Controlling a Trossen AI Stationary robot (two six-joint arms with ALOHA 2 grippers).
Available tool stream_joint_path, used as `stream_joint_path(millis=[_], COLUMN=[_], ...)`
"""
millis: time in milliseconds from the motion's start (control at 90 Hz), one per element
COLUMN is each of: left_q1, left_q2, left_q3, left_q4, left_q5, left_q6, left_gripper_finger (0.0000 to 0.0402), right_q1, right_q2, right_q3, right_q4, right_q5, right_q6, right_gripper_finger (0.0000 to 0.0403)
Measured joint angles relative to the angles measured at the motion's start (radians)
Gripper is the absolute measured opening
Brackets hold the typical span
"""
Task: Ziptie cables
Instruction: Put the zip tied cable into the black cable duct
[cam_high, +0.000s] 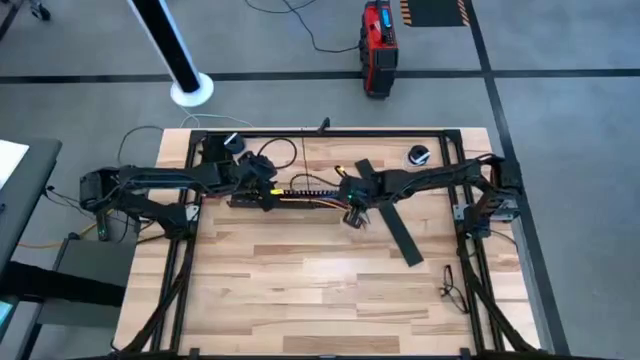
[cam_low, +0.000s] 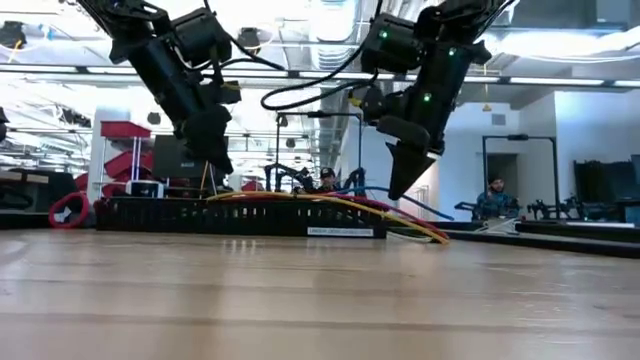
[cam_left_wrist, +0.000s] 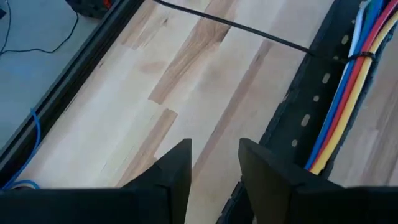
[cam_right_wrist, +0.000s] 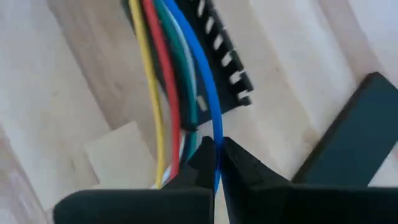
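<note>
The cables (cam_right_wrist: 171, 74), yellow, red, green, white and blue, lie along a black comb-slotted channel (cam_high: 290, 200) on the table and run out of its right end. A thin black tie (cam_left_wrist: 360, 56) rings them inside the channel. My right gripper (cam_right_wrist: 216, 163) stands at that right end, pointing down, shut on the blue cable. My left gripper (cam_left_wrist: 214, 163) is open over bare wood beside the channel's left part (cam_left_wrist: 298, 118), with nothing between its fingers. In the low view the right gripper (cam_low: 398, 185) hangs just above the cables (cam_low: 380, 207). My right gripper pinches the blue cable (cam_right_wrist: 215, 140) between its two fingertips, just past the channel's right end. The fingers come from above, pointing down, and lie across the cable. The other wires pass beside the fingers, outside the pinch.
A flat black strip (cam_high: 392, 215) lies slantwise on the table right of the channel, close to my right gripper. A small round dark object (cam_high: 418, 155) sits at the far right. A black frame (cam_high: 320, 133) borders the table. The near half of the wooden table (cam_high: 320, 290) is mostly bare.
</note>
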Motion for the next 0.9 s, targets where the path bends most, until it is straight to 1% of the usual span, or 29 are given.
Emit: stream_joint_path(millis=[89,133,233,356,456,567,644,744,822,900], left_q1=[0.0,0.0,0.0,0.0,0.0,0.0,0.0,0.003,0.008,0.014], left_q2=[0.0,0.0,0.0,0.0,0.0,0.0,0.0,0.0,0.0,0.0], left_q3=[0.0,0.0,0.0,0.0,0.0,0.0,0.0,0.0,0.0,0.0], left_q4=[-0.004,-0.004,-0.004,-0.005,-0.003,-0.003,-0.001,0.0,0.0,-0.001], left_q5=[0.0,0.001,0.023,0.029,0.029,0.029,0.029,0.029,0.029,0.029], left_q6=[0.008,0.014,0.017,0.017,0.024,0.027,0.037,0.039,0.041,0.041], left_gripper_finger=[0.0127,0.0127,0.0127,0.0127,0.0127,0.0127,0.0127,0.0127,0.0127,0.0127], right_q1=[0.003,0.01,0.027,0.034,0.028,0.016,0.007,0.001,-0.007,-0.012], right_q2=[0.0,0.0,0.004,0.004,0.004,0.004,0.005,0.005,0.005,0.006], right_q3=[0.0,0.0,0.0,0.0,-0.004,-0.048,-0.076,-0.106,-0.116,-0.115], right_q4=[-0.006,-0.011,-0.005,0.016,0.022,0.084,0.112,0.171,0.188,0.188], right_q5=[-0.084,-0.1,-0.101,-0.098,-0.059,-0.045,-0.045,-0.044,-0.044,-0.046], right_q6=[0.014,0.015,0.023,0.047,0.052,0.057,0.07,0.08,0.086,0.082], right_gripper_finger=[0.0015,0.003,0.0077,0.0145,0.0199,0.0241,0.0251,0.0248,0.0231,0.0199])
